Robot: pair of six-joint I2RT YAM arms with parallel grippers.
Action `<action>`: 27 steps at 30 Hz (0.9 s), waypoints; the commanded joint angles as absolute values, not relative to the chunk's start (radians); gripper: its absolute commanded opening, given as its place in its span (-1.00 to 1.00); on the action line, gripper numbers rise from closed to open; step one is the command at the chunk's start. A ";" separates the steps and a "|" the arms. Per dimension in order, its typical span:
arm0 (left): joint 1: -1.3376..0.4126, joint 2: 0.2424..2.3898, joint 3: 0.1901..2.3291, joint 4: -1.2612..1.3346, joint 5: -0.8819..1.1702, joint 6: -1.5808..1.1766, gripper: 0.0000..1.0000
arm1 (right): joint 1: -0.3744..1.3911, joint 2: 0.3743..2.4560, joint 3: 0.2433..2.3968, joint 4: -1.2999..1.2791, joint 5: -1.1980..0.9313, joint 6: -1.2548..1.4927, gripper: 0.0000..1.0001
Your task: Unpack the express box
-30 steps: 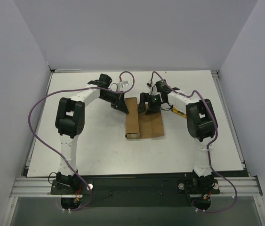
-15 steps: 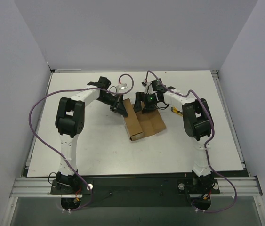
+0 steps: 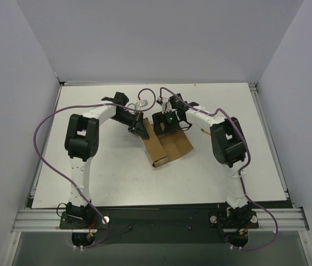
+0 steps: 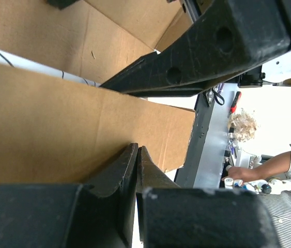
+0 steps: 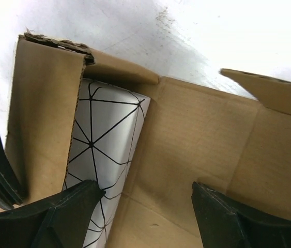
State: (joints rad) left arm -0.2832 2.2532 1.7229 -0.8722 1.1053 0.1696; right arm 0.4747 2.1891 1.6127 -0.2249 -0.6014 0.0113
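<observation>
The express box (image 3: pixel 169 145) lies open and skewed on the table, its brown flaps spread. My right gripper (image 3: pixel 164 124) is open over the box's far end. In the right wrist view it (image 5: pixel 148 204) hangs over the brown inside (image 5: pixel 202 139), its left finger above a white packet with black lines (image 5: pixel 101 139) along the box's left wall. My left gripper (image 3: pixel 139 128) is at the box's far left corner. In the left wrist view it (image 4: pixel 136 155) is shut, its tips against a cardboard face (image 4: pixel 57 124), with nothing seen between them.
The white table (image 3: pixel 111 166) is walled by grey panels on the left, back and right. A bit of a yellow knife (image 3: pixel 202 132) shows behind the right arm. Purple cables loop over both arms.
The box has turned, its near end swinging right and its far end left. My right gripper has moved left over the box. My left gripper has shifted only slightly.
</observation>
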 commanded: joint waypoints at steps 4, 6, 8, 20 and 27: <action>-0.261 2.211 1.678 -0.890 1.012 0.297 -0.78 | 0.466 2.138 1.520 -0.362 -0.301 -0.111 0.50; -0.259 2.203 1.678 -0.937 0.990 0.328 -0.78 | 0.466 2.103 1.506 -0.353 -0.285 -0.103 0.50; -0.259 2.197 1.675 -0.986 0.973 0.370 -0.79 | 0.475 2.068 1.499 -0.359 -0.281 -0.124 0.50; -0.245 2.074 1.660 -0.954 1.039 0.339 -0.73 | 0.456 1.905 1.436 -0.368 -0.288 -0.123 0.49; -0.259 2.075 1.641 -0.951 1.037 0.350 -0.73 | 0.410 1.858 1.459 -0.365 -0.468 -0.061 0.45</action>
